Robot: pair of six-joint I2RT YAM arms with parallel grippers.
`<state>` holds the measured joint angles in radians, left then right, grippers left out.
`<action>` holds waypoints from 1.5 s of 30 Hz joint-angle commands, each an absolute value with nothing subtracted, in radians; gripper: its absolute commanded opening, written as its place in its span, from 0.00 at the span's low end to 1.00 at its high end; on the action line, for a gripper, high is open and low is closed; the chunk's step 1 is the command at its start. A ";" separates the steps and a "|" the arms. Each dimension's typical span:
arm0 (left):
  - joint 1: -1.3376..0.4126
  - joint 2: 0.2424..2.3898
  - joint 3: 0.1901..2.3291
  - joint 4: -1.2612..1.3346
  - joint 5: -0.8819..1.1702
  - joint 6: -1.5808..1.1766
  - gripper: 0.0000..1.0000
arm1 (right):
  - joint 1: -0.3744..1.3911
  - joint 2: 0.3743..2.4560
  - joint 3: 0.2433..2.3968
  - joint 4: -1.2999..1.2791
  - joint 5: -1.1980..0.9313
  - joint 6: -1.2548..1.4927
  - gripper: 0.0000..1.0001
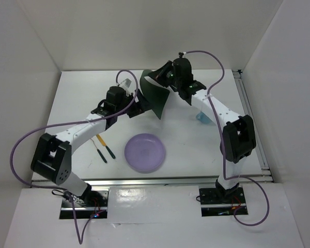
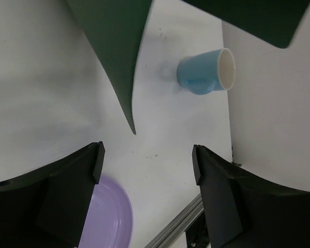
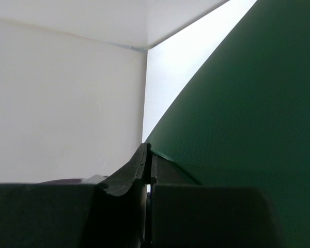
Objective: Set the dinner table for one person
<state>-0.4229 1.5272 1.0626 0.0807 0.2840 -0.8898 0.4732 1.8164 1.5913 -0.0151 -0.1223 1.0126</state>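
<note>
The dinner table (image 1: 196,150) is a large white top. My right gripper (image 1: 168,77) is shut on the edge of a dark green placemat (image 1: 156,95) and holds it lifted and hanging at the back middle; the mat fills the right wrist view (image 3: 248,113) and hangs into the left wrist view (image 2: 116,46). My left gripper (image 1: 139,103) is open and empty, just left of the hanging mat. A purple plate (image 1: 145,152) lies near the front middle and shows in the left wrist view (image 2: 106,219). A blue cup (image 1: 202,118) stands upright under the right arm, also in the left wrist view (image 2: 206,71).
Two utensils with green and yellow handles (image 1: 104,149) lie left of the plate. White walls enclose the table on three sides. A metal rail (image 1: 155,181) runs along the front edge and another along the right side (image 1: 250,113).
</note>
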 commanded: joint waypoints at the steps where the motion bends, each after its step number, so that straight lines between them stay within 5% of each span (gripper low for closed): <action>1: -0.433 1.621 1.106 0.149 0.290 -0.946 0.86 | 0.460 1.767 1.594 0.038 -0.130 1.025 0.00; 7: -0.453 1.695 1.175 0.118 0.210 -0.946 0.78 | 0.440 1.734 1.556 0.067 -0.141 1.057 0.00; 11: -0.453 1.717 1.226 0.058 0.146 -0.937 0.58 | 0.417 1.713 1.545 0.077 -0.163 1.057 0.00; 15: -0.453 1.717 1.313 -0.027 0.034 -0.882 0.20 | 0.387 1.686 1.536 0.086 -0.193 1.057 0.00; 19: -0.421 1.735 1.483 -0.127 -0.063 -0.835 0.00 | 0.341 1.686 1.536 0.107 -0.262 1.048 0.00; 28: -0.341 1.738 1.729 -0.284 -0.270 -0.602 0.00 | 0.256 1.695 1.560 0.117 -0.397 0.963 0.00; 34: -0.276 1.559 1.457 -0.334 -0.348 -0.572 0.00 | 0.278 1.629 1.335 0.145 -0.431 0.895 0.00; 35: -0.255 1.530 1.407 -0.334 -0.327 -0.593 0.03 | 0.288 1.588 1.278 0.155 -0.413 0.894 0.00; 40: -0.163 1.355 1.186 -0.359 -0.241 -0.676 0.63 | 0.328 1.579 1.069 0.120 -0.463 0.833 0.00; 42: -0.149 1.307 1.157 -0.342 -0.198 -0.687 0.74 | 0.348 1.578 1.014 0.110 -0.463 0.833 0.00; 45: -0.149 1.342 1.205 -0.365 -0.149 -0.686 0.68 | 0.379 1.598 0.977 0.121 -0.439 0.844 0.00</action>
